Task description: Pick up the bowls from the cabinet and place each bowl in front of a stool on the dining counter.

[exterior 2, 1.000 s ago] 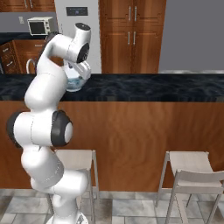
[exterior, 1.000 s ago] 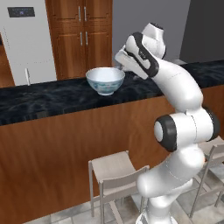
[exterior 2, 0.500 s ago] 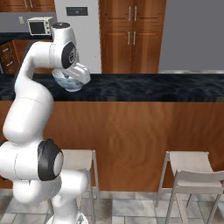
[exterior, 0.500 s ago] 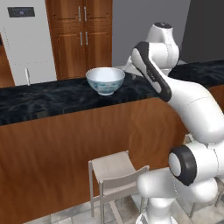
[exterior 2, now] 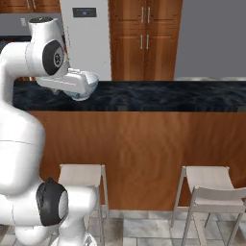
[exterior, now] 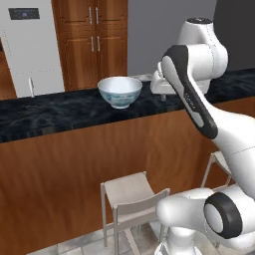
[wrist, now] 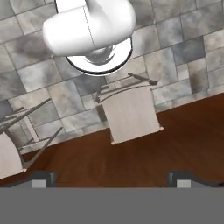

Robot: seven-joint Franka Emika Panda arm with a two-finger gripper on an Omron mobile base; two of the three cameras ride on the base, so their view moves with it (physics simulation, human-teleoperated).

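A white bowl with a blue pattern (exterior: pixel 119 91) stands upright on the black stone top of the dining counter (exterior: pixel 50 117), above a stool (exterior: pixel 130 191). My gripper (exterior: pixel 162 94) hangs a hand's width to the right of the bowl, apart from it, over the counter's near edge. From the right base view the hand (exterior 2: pixel 65 86) covers part of the bowl (exterior 2: pixel 90 82). Looking down, the hand view has the two fingertips (wrist: pixel 43 177) wide apart and nothing between them; the gripper (wrist: pixel 111 179) is open. Below lies the stool (wrist: pixel 131 114). Wooden cabinets are in view behind the counter.
A second stool (exterior 2: pixel 207 181) stands further right along the counter's wood front (exterior 2: pixel 158 153). Behind the counter are a white fridge (exterior: pixel 26 47) and a tall wooden pantry (exterior: pixel 94 40). Grey floor tiles (wrist: pixel 183 48) lie below.
My hand has drawn back from the bowl's rim to its right and turned downward, and the arm has folded back and sunk. The bowl stays where it stood on the counter. The jaws stayed open.
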